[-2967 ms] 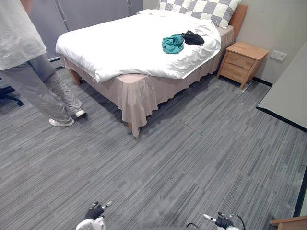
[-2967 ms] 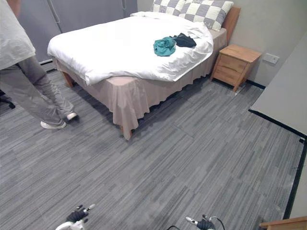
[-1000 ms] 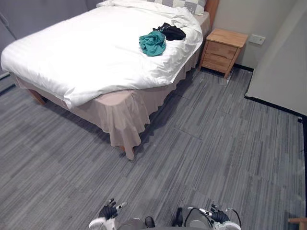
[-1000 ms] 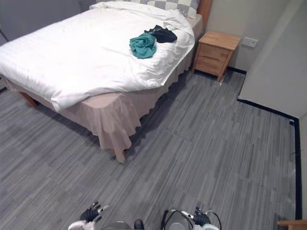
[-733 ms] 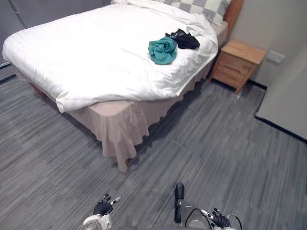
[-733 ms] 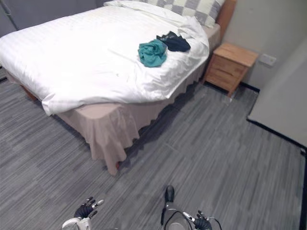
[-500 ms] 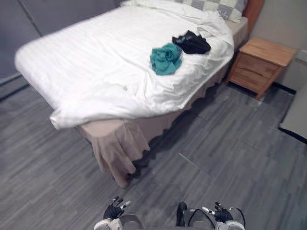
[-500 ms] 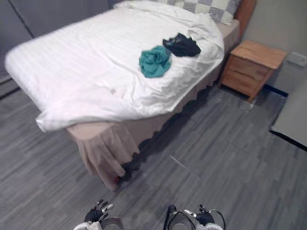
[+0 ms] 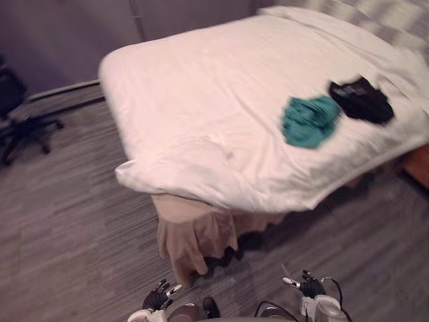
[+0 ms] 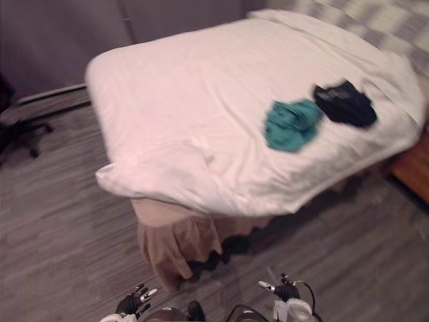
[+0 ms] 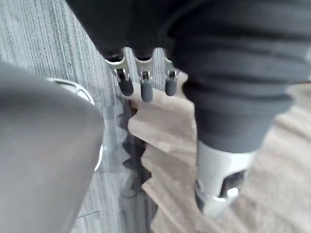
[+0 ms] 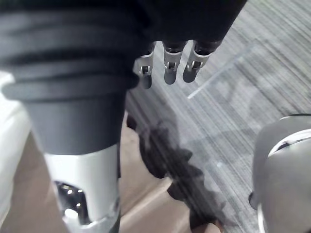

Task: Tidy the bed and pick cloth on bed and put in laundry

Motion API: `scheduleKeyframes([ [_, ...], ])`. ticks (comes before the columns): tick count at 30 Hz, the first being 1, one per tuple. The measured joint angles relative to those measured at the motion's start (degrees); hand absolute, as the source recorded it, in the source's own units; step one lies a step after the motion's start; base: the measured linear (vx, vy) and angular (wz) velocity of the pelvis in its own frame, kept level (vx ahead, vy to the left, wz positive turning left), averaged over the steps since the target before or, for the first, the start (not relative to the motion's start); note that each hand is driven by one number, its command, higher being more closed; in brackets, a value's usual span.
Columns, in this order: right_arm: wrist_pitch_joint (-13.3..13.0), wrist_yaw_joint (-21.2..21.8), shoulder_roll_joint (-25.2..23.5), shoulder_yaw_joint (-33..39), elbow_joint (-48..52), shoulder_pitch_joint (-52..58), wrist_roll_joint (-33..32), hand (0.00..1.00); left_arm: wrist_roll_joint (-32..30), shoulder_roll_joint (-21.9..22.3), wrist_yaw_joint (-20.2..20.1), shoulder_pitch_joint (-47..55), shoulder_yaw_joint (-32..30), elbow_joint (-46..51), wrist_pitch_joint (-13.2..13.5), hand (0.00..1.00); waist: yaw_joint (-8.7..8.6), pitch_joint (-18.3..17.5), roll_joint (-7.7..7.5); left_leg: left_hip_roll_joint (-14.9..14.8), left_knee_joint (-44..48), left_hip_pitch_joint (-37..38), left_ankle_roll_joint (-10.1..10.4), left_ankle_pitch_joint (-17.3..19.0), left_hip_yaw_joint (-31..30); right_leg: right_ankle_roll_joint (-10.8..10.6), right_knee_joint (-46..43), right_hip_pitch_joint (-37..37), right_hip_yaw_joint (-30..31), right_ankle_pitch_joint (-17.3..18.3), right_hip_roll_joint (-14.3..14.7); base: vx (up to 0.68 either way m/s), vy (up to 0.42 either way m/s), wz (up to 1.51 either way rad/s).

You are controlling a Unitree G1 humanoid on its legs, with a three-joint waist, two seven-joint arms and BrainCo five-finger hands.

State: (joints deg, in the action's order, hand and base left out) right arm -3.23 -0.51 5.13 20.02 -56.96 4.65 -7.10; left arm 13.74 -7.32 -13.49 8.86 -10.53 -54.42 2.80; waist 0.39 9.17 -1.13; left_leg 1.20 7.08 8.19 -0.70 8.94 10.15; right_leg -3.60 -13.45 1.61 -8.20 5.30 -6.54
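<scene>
Bed point(image 9: 201, 87) white-covered; teal cloth point(image 9: 308, 121) beside black cloth point(image 9: 362, 100); grey striped floor point(image 9: 60, 235).

blurred, perhaps checked pillows point(image 9: 379, 13) on bed point(image 9: 201, 100)

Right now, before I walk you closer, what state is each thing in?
duvet: spread, rumpled at the near corner
teal cloth: crumpled, lying on the duvet
black cloth: bunched, on the duvet beside it
bed skirt: bunched at the near corner
left hand: open, empty
right hand: open, empty
</scene>
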Motion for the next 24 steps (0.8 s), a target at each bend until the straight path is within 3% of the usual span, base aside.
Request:
scheduleKeyframes([
  [1, 0.54, -0.22, -0.34, 0.21, -0.13, -0.73, -0.05, 0.00, 0.02, 0.68, 0.96, 1.35, -1.35, -0.33, -0.76, 0.00, 0.58, -0.49, 0.30, -0.93, -0.36, 1.34, 1.22, 0.83, -0.63, -2.15, -1.90, -0.25, 0.18, 0.86, 0.59, 0.29, -0.180, 0.41],
  [6, 2.52, 1.70, -0.07, 2.65, 0.08, -2.36, -0.22, 0.00, 1.12, 2.53, 1.28, 4.24, -7.92, 2.32, 0.04, 0.00, 1.94, -0.58, 3.39, -4.62, -0.34, 1.54, 2.75, 1.59, 1.85, 0.22, 6.49, -4.19, 0.67, -1.49, 4.53, 0.26, -0.158, -0.15],
  [9, 4.57, 2.72, 0.53, 2.91, 0.37, -0.92, -0.10, 0.00, -2.41, -0.60, 6.59, 3.23, -11.06, 15.39, 5.20, 0.00, 2.09, -0.27, 3.78, -5.36, 0.86, 2.60, 3.73, 0.98, 2.70, 0.57, 8.32, -6.76, 0.94, -1.57, 4.91, 0.09, -0.091, -0.06],
  [11, 5.41, 2.86, 0.49, 2.13, 1.80, 0.05, -0.15, 0.00, -2.31, -5.52, 10.43, 1.14, -11.69, 22.88, 8.85, 0.00, 2.20, -0.29, 3.28, -5.40, 5.85, -0.18, 3.91, 1.11, 3.11, 0.64, 8.78, -6.60, 1.23, -1.50, 4.24, 0.00, -0.061, -0.06],
  [12, 5.58, 2.89, 0.20, 1.75, 2.18, 0.95, -0.28, 0.00, -2.24, -9.28, 14.71, -1.90, -13.02, 31.55, 12.22, 0.00, 2.28, 0.02, 2.56, -5.99, 13.32, -3.88, 4.48, 1.80, 3.93, 0.83, 9.16, -6.52, 1.68, -1.42, 3.17, -0.01, -0.018, -0.14],
  [13, 5.56, 2.82, -0.03, 1.76, 2.21, 1.48, -0.33, 0.00, -2.28, -10.09, 16.07, -2.83, -13.39, 34.83, 13.42, 0.00, 2.31, 0.01, 2.80, -6.91, 15.59, -4.68, 4.48, 2.65, 4.83, 0.84, 9.32, -6.73, 1.57, -1.47, 3.21, -0.02, 0.005, -0.14],
  [14, 5.56, 2.70, -0.06, 1.75, 2.16, 2.31, -0.45, 0.00, -2.45, -11.01, 17.38, -3.97, -13.62, 38.82, 14.99, 0.00, 2.30, -0.07, 3.24, -8.91, 16.47, -4.57, 3.01, 4.05, 7.05, 0.84, 9.13, -6.72, 1.33, -1.46, 3.55, -0.04, 0.030, -0.02],
  [15, 4.97, 2.50, 0.02, 1.86, 2.19, 4.48, -0.94, 0.00, -3.11, -12.38, 18.35, -6.83, -12.11, 47.13, 16.53, 0.00, 1.92, -0.75, 3.97, -12.14, 12.25, -2.78, 4.00, 2.59, 8.56, 0.09, 7.90, -6.71, 1.17, -0.77, 4.29, -0.04, 0.029, -0.05],
  [17, 4.52, 2.22, 0.31, 2.18, 2.17, 5.11, -1.82, 0.00, -3.83, -12.96, 18.33, -8.92, -10.81, 50.67, 17.53, 0.00, 1.78, -1.53, 4.64, -11.06, 7.86, -1.29, 5.32, 2.54, 7.91, -0.49, 6.98, -6.07, 1.95, -0.08, 4.05, -0.01, 0.104, 0.02],
  [19, 4.34, 1.99, -0.53, 2.26, 1.97, 6.21, -3.06, 0.00, -5.26, -16.12, 16.41, -16.19, -4.84, 52.21, 18.52, 0.00, -0.84, -3.37, 4.93, -9.41, -0.98, 0.46, 6.73, 1.72, 8.14, -1.25, 5.86, -3.48, 0.67, 0.18, 3.43, -0.03, 0.160, 0.35],
  [22, 4.80, 2.45, -1.36, 2.90, 1.81, 6.91, -4.20, 0.00, -5.89, -18.86, 12.56, -22.26, 2.22, 48.84, 19.31, 0.00, -1.69, -3.24, 3.56, -8.50, -2.38, 0.92, 6.54, 0.94, 9.76, -1.74, 7.65, -3.62, 1.56, -1.58, 3.11, -0.06, 0.065, -0.16],
  [24, 4.68, 2.46, -1.36, 4.50, 1.77, 7.22, -4.17, 0.00, -7.51, -19.03, 10.24, -24.68, 6.66, 44.77, 18.81, 0.00, -3.12, -3.55, 3.64, -8.08, -3.48, 1.05, 6.36, 0.47, 10.95, -1.98, 9.59, -3.51, 2.88, -3.08, 3.33, -0.05, 0.049, -0.37],
])
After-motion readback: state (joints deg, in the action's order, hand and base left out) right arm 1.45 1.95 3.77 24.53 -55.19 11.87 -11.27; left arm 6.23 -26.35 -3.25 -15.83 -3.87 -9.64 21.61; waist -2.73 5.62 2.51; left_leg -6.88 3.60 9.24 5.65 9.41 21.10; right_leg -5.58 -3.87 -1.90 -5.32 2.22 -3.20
